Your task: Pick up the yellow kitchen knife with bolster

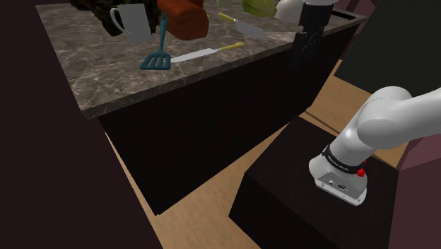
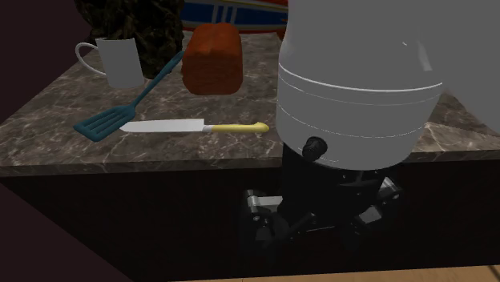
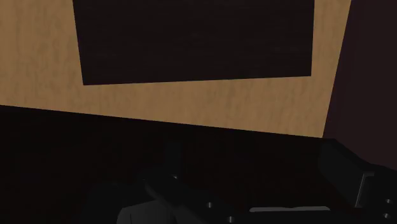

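A slim kitchen knife with a yellow handle and a long silvery blade (image 1: 208, 51) lies flat on a grey-brown veined marble countertop (image 1: 99, 78), close to the front edge. Its long axis runs roughly along that edge. In the second exterior view the knife (image 2: 196, 126) sits almost level. The blade tip points to that view's left and the rounded handle end to its right, with a paler band where the blade meets the handle.

The tip ends just beside the head of a teal slotted spatula (image 1: 157, 56); I cannot tell whether the two touch. The spatula's handle angles back towards a reddish-brown loaf-shaped block (image 2: 212, 56). A white mug (image 1: 134, 21) stands farther back, on the shoulder view's left. A second knife with a broader blade (image 1: 244, 27) lies behind the first, well apart from it.

The all-black gripper (image 1: 309, 41) hangs under the white wrist beyond the knife's handle end, at the shoulder view's right, clear of the knife. In the second exterior view the gripper (image 2: 320, 212) sits below the counter's top, against the dark cabinet front (image 2: 120, 216). I cannot tell whether the gripper is wide or narrow; nothing shows in its grasp.

The wrist view looks down on a tan wooden floor (image 3: 191, 105) and a dark rectangular block (image 3: 197, 41).
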Controlling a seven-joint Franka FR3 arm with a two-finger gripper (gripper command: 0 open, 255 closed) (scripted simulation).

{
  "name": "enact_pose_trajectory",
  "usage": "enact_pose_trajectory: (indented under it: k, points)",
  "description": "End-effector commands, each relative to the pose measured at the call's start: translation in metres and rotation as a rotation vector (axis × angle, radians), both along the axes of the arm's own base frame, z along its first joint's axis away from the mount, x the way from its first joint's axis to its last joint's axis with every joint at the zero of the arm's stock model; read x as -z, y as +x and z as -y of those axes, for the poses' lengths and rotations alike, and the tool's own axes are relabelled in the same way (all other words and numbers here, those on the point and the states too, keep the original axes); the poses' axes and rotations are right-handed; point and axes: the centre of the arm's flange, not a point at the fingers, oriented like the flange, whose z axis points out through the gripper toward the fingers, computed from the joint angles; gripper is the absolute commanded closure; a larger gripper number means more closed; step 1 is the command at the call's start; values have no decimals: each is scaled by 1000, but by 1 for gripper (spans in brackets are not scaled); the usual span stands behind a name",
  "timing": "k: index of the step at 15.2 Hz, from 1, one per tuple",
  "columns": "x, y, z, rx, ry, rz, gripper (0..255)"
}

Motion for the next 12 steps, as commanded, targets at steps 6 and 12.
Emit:
enact_pose_trajectory:
  k: [6,12]
  points:
    - [-1,63,6,-267,23,12,0]
    - [-4,137,-8,-588,50,27,0]
